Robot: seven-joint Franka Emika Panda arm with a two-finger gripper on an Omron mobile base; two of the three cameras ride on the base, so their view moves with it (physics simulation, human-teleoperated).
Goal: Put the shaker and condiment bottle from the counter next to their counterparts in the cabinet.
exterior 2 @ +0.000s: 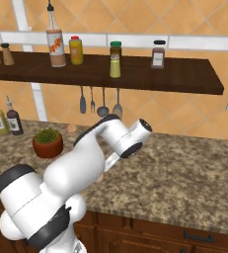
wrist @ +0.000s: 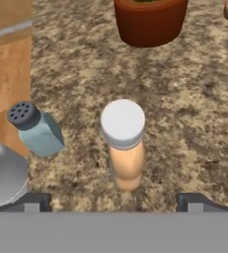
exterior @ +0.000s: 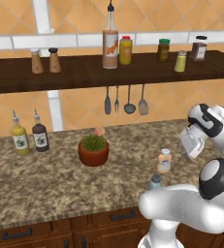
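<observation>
**Tool spread above the peach bottle, both task items on the surface**

Hand view: the tool (wrist: 113,200) is spread wide, its two dark fingertips (wrist: 32,201) at the lower left and lower right of the frame, nothing between them. The small squat clear condiment bottle with peach-orange contents and a white cap (wrist: 123,143) stands upright at centre frame, between the fingertip lines but not touched. The small pale blue-grey square-sided shaker with a grey perforated top (wrist: 35,129) stands at left centre, just beside the bottle, near the edge of the speckled brown-and-beige granite surface (wrist: 184,113). A terracotta pot (wrist: 150,22) sits at top centre.

Left base view: bottle (exterior: 164,161) and shaker (exterior: 154,182) at lower right of frame, the shaker partly hidden behind the white arm. The long dark brown wooden shelf (exterior: 84,75) crosses the upper frame and carries the tall orange-labelled bottle with black spout (exterior: 110,42), the yellow red-capped bottle (exterior: 125,50) beside it, and the small yellow-green shaker (exterior: 181,61) further right.
</observation>
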